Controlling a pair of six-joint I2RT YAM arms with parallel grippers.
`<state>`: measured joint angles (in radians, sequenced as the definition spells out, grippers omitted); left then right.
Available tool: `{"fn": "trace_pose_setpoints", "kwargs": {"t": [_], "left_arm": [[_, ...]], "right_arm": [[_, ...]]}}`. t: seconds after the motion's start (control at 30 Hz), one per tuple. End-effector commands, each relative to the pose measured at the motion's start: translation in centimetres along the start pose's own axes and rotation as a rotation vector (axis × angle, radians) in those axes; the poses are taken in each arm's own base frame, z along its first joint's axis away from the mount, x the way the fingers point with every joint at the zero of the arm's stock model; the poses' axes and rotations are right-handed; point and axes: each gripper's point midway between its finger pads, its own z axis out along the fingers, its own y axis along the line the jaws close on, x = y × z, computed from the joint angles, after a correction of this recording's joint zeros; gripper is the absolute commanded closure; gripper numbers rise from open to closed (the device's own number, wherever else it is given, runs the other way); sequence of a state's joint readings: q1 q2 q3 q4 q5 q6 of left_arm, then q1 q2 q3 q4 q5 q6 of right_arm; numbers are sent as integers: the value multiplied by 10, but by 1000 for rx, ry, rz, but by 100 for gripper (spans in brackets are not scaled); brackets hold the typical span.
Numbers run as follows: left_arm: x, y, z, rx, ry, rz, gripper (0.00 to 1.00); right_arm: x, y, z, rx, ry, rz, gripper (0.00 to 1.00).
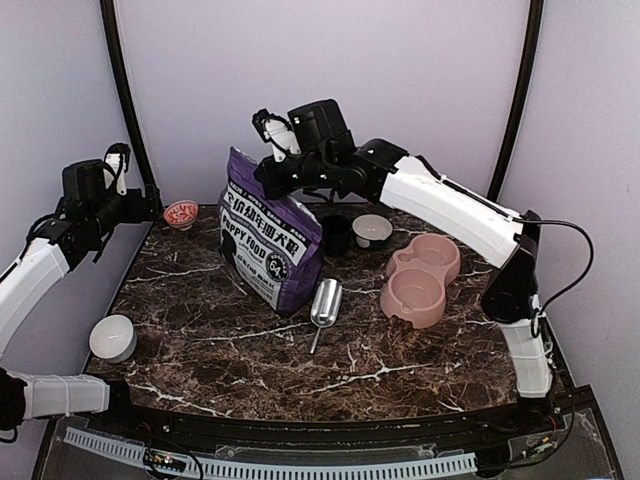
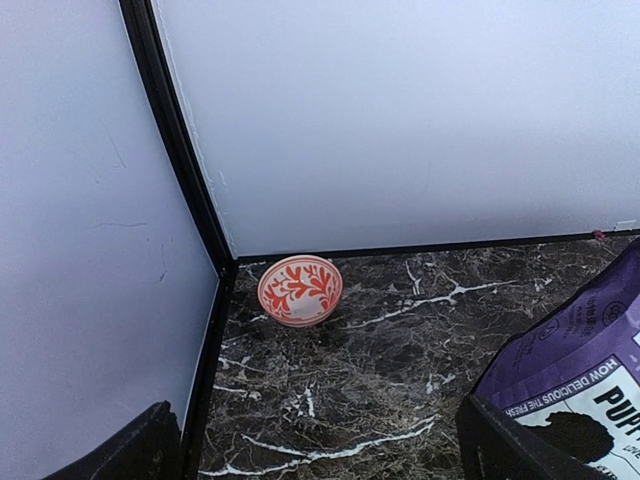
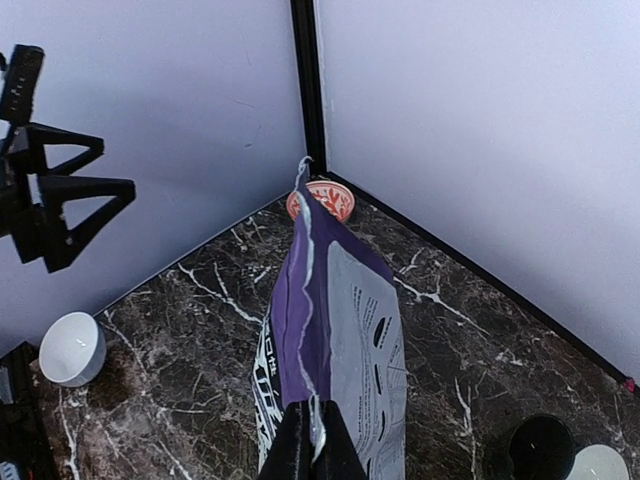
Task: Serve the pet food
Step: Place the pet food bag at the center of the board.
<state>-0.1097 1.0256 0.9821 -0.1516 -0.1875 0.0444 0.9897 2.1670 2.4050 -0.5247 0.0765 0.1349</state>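
A bag of pet food shows in every view. The purple-and-grey printed bag (image 1: 268, 240) stands upright at the table's middle back. My right gripper (image 1: 268, 180) is shut on the bag's top seam, which sits pinched between the fingertips in the right wrist view (image 3: 318, 432). My left gripper (image 1: 145, 205) hovers open over the far left corner, apart from the bag (image 2: 575, 370); its two black fingers (image 2: 510, 445) frame bare marble. A metal scoop (image 1: 325, 303) lies on the table just in front of the bag. The pink double bowl (image 1: 422, 280) sits to the right.
A red-patterned bowl (image 2: 300, 290) sits in the back left corner. A white bowl (image 1: 113, 337) stands near the left edge. A black cup (image 1: 335, 235) and a small white bowl (image 1: 372, 230) stand behind the bag. Walls with black frames close the back and sides.
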Motion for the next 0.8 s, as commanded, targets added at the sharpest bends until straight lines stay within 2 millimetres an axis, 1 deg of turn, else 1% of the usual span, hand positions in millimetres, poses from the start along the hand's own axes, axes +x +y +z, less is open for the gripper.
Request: {"fn": "trace_pose_setpoints", "kwargs": {"t": [0.0,0.1,0.2,0.23,0.27,0.3,0.37,0.43,0.5,0.57,0.6,0.67,0.77], "left_arm": [[-5,3,-7,-11,-29,0,1],[-4,2,-6,-8,-25,2,1],[-3,1,-6,-2,-25,3,1],[-2,0,-5,2,-22,4,1],[-1,-1,-4,5,-21,4,1],[-1,-3,-3,13,-20,6,1],[0,-5,-1,24,-14,7,1],[1,-7,0,35,-10,9,1],[1,-10,1,50,-11,11,1],[2,-13,1,65,-12,15,1],[2,-14,2,74,-13,15,2],[3,-19,3,95,-10,19,2],[6,-27,6,135,-2,20,2]], "right_arm": [[-223,-4,-151,48,-852,61,100],[-207,-11,-127,96,-804,54,100],[-191,-16,-109,116,-756,51,100],[-187,-18,-105,118,-743,51,95],[-183,-18,-103,112,-729,48,85],[-182,-18,-104,99,-725,44,74],[-178,-23,-105,86,-709,41,56],[-176,-29,-108,77,-698,48,46],[-174,-39,-114,73,-685,58,40],[-169,-51,-120,85,-669,64,36],[-167,-60,-125,100,-662,68,36],[-150,-81,-126,141,-619,78,36],[-119,-115,-125,188,-538,79,40]]}}
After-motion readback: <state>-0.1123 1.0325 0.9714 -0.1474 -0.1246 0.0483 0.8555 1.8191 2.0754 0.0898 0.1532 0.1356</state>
